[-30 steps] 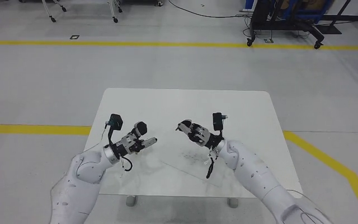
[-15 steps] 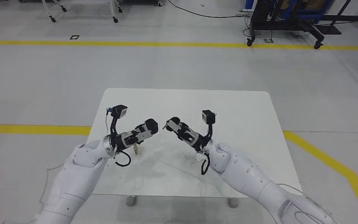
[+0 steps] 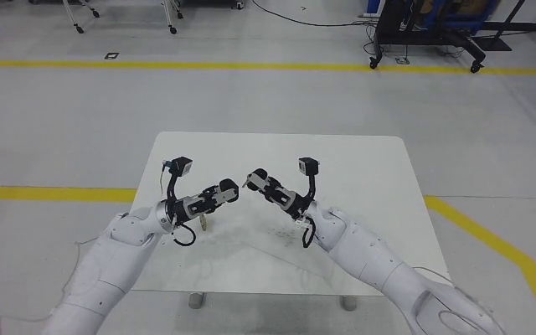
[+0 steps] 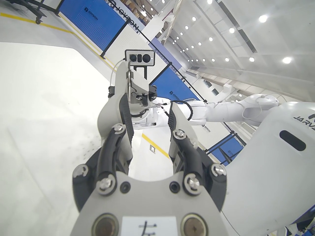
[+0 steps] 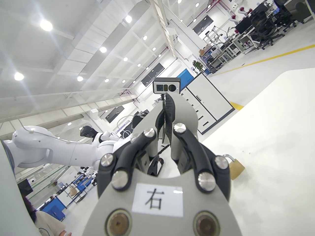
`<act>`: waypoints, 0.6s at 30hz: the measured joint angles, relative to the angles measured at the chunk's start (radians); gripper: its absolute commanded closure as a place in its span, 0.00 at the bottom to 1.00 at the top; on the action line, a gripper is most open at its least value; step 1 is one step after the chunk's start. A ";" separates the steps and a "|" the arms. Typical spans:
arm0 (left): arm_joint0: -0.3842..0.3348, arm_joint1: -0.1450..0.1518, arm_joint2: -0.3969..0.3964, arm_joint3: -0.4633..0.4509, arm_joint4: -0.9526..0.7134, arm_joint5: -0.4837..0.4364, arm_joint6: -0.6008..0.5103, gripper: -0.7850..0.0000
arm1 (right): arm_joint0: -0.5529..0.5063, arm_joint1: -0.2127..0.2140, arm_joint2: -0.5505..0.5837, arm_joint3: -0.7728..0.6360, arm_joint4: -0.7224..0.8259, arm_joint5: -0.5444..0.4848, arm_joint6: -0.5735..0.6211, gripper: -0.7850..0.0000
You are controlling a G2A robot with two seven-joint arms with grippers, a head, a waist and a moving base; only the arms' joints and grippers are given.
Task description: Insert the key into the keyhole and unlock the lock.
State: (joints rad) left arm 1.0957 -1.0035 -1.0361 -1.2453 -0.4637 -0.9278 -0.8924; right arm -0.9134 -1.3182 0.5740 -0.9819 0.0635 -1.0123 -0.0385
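On yellow-lined floor (image 3: pixel 251 100), table (image 3: pixel 360 167) with lock (image 5: pixel 236 169).

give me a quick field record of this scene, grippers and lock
table: white, bears the padlock
padlock: brass-coloured, lying on the table, no gripper touching it
left gripper: open, empty, held above the table near the padlock
right gripper: shut, held above the table, tip facing the left gripper, apart from it
key: held in the right gripper
task state: unlocking not yet begun
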 measured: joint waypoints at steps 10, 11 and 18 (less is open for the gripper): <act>-0.058 -0.010 0.050 0.073 -0.077 0.036 -0.035 0.65 | -0.014 -0.030 0.061 0.047 0.199 0.000 0.252 1.00; -0.060 -0.010 0.052 0.078 -0.075 0.034 -0.034 0.68 | -0.013 -0.034 0.069 0.057 0.220 0.000 0.281 1.00; -0.080 -0.021 0.063 0.107 -0.006 0.058 0.003 0.69 | -0.014 -0.073 0.140 0.120 0.334 0.000 0.502 1.00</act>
State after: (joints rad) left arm 1.0159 -1.0244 -0.9732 -1.1378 -0.4694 -0.8698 -0.8896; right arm -0.9271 -1.3915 0.7141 -0.8622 0.3972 -1.0123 0.4632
